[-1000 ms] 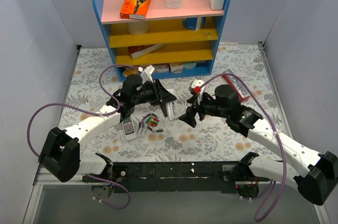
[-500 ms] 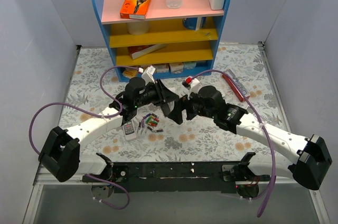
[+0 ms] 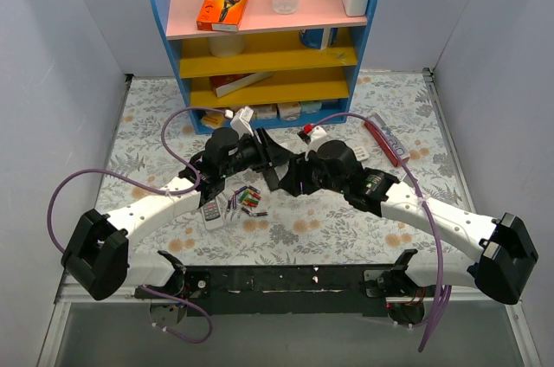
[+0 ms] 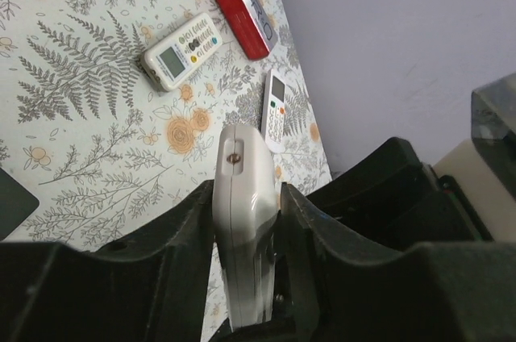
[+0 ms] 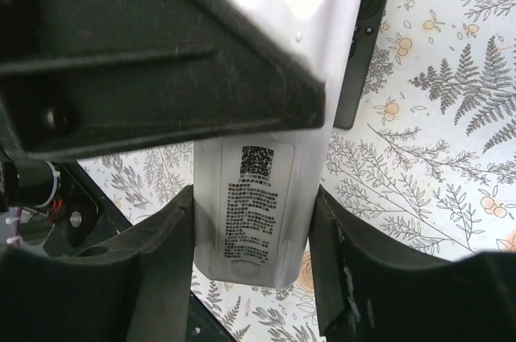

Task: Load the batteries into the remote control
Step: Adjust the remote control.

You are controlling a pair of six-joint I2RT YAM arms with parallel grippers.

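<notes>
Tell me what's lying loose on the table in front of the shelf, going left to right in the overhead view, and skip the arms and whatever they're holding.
small grey remote → batteries → long red box

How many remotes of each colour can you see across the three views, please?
White: 4, the held remote, display remote, small remote, grey-white remote
Red: 0
Black: 1, the black remote
Total: 5
</notes>
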